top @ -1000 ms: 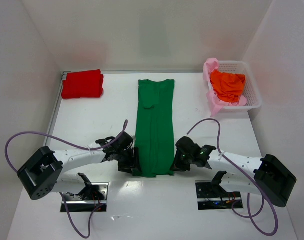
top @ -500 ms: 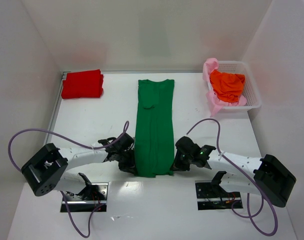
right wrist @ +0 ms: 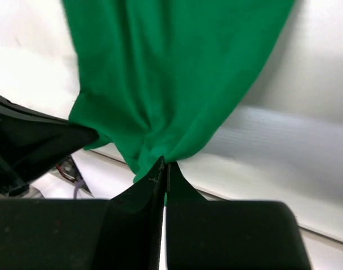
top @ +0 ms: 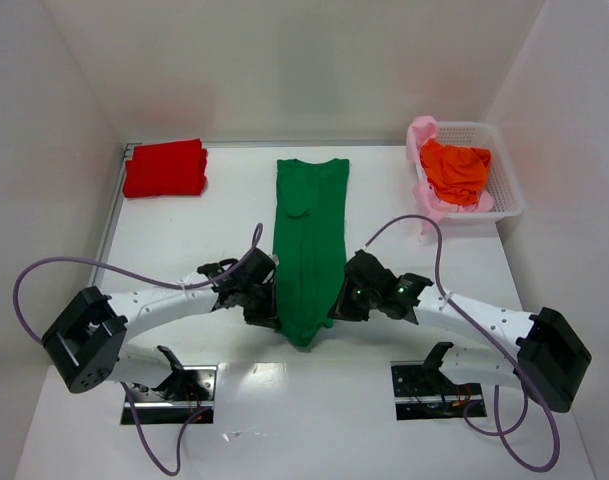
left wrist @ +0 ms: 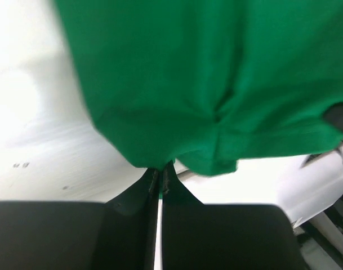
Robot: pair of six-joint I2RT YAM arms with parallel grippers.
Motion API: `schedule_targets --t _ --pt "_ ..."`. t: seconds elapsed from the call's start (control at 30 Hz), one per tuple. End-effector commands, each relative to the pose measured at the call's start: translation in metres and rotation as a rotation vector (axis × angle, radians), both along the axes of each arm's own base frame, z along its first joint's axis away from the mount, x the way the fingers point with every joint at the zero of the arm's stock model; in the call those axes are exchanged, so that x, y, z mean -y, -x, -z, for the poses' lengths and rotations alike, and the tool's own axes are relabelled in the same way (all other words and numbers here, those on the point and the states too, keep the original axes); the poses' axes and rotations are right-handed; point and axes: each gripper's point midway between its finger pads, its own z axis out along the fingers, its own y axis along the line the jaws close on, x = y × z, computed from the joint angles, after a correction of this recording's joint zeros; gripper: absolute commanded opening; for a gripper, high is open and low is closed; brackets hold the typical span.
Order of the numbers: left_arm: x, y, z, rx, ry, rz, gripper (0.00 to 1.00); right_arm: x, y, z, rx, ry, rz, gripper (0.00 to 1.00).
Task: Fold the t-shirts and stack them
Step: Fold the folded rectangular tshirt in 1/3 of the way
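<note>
Seen from above, both grips are hidden by black housings; only the wrist views show the left end effector (left wrist: 160, 173) and right end effector (right wrist: 164, 166) each clamped on the bottom hem of the green shirt (top: 308, 240), mid-frame on the bench (top: 184, 240). An orange shirt (top: 456, 168) and a pink shirt (top: 421, 134) are held in the upper-right basket (top: 506, 172); a red shirt (top: 165, 168) is folded at upper left.

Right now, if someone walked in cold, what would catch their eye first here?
The long dark green t-shirt down the middle of the table, its near corners pinched by the left gripper and right gripper. A folded red t-shirt lies far left; far right, a white basket holds an orange t-shirt and a pink t-shirt.
</note>
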Motion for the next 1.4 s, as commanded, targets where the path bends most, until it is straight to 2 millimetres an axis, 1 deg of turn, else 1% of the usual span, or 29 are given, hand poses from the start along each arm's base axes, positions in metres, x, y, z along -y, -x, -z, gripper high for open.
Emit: schedule_targets --t 0.0,0.03,0.07,0.13,0.23,0.27,0.33,0.4,0.43,0.5,0.53,0.57,0.6,0.63,0.67,0.73,0.8,0.83,0.87,0.9,0.93,0.97,1.0,1.03,1.07,1.17,1.2,1.3,1.37 --pt "0.004 -0.026 -0.030 0.079 0.017 -0.001 0.00 0.002 -0.027 -0.021 0.072 0.037 0.030 0.00" --pt "0.002 -0.029 -0.030 0.086 0.014 0.001 0.00 0.004 -0.033 -0.025 0.078 0.031 0.048 0.00" --pt "0.004 -0.040 -0.041 0.124 0.021 -0.006 0.00 0.006 -0.042 -0.031 0.097 0.024 0.051 0.00" --pt "0.002 -0.055 -0.048 0.151 0.014 -0.007 0.00 0.015 -0.061 -0.040 0.118 0.014 0.085 0.00" --pt "0.009 -0.075 -0.057 0.165 0.048 0.024 0.00 0.029 -0.090 -0.054 0.161 0.016 0.118 0.00" --pt "0.013 -0.081 -0.059 0.167 0.057 0.040 0.00 0.033 -0.095 -0.051 0.155 0.025 0.124 0.00" --pt "0.018 -0.096 -0.065 0.178 0.077 0.057 0.00 0.031 -0.105 -0.053 0.157 0.006 0.120 0.00" --pt "0.018 -0.111 -0.070 0.188 0.087 0.044 0.00 0.029 -0.115 -0.057 0.178 -0.018 0.121 0.00" --pt "0.021 -0.113 -0.069 0.184 0.090 0.060 0.00 0.028 -0.121 -0.057 0.175 -0.025 0.125 0.00" --pt "0.022 -0.127 -0.076 0.195 0.110 0.052 0.00 0.023 -0.129 -0.059 0.184 -0.031 0.125 0.00" --pt "0.017 -0.136 -0.071 0.192 0.099 0.039 0.00 0.023 -0.131 -0.058 0.185 -0.023 0.117 0.00" --pt "0.016 -0.139 -0.071 0.189 0.111 0.049 0.00 0.022 -0.139 -0.055 0.185 -0.014 0.117 0.00" --pt "0.015 -0.149 -0.072 0.190 0.116 0.042 0.00 0.022 -0.143 -0.052 0.172 -0.015 0.120 0.00" --pt "0.013 -0.154 -0.070 0.187 0.110 0.040 0.00 0.020 -0.147 -0.052 0.180 -0.013 0.113 0.00" --pt "0.015 -0.156 -0.071 0.188 0.118 0.051 0.00 0.020 -0.155 -0.051 0.183 -0.014 0.112 0.00" --pt "0.011 -0.169 -0.069 0.189 0.107 0.048 0.00 0.023 -0.168 -0.050 0.184 -0.007 0.127 0.00" --pt "0.008 -0.182 -0.069 0.194 0.105 0.038 0.00 0.021 -0.181 -0.054 0.195 -0.007 0.132 0.00" --pt "0.007 -0.186 -0.068 0.194 0.104 0.047 0.00 0.022 -0.189 -0.050 0.193 -0.001 0.137 0.00" --pt "0.008 -0.188 -0.065 0.189 0.102 0.048 0.00 0.026 -0.195 -0.049 0.196 0.006 0.145 0.00" --pt "0.005 -0.191 -0.057 0.171 0.089 0.047 0.00 0.029 -0.201 -0.050 0.203 0.004 0.158 0.00" --pt "0.006 -0.192 -0.055 0.162 0.091 0.050 0.00 0.029 -0.204 -0.044 0.193 0.009 0.159 0.00" --pt "0.005 -0.196 -0.054 0.165 0.091 0.051 0.00 0.031 -0.208 -0.041 0.188 0.012 0.168 0.00" --pt "0.002 -0.200 -0.048 0.154 0.084 0.045 0.00 0.033 -0.212 -0.040 0.187 0.008 0.175 0.00" --pt "0.003 -0.203 -0.043 0.146 0.082 0.048 0.00 0.035 -0.216 -0.038 0.188 0.007 0.177 0.00" --pt "0.004 -0.207 -0.042 0.144 0.089 0.052 0.00 0.036 -0.219 -0.034 0.185 0.012 0.178 0.00" --pt "0.004 -0.211 -0.031 0.120 0.080 0.056 0.00 0.036 -0.229 -0.033 0.193 0.009 0.187 0.00" --pt "0.000 -0.214 -0.031 0.120 0.080 0.046 0.00 0.036 -0.229 -0.029 0.185 0.013 0.187 0.00" --pt "-0.004 -0.222 -0.023 0.113 0.071 0.037 0.00 0.035 -0.239 -0.027 0.179 0.008 0.190 0.00" --pt "-0.006 -0.231 -0.027 0.127 0.076 0.026 0.00 0.033 -0.244 -0.027 0.186 0.013 0.182 0.00"
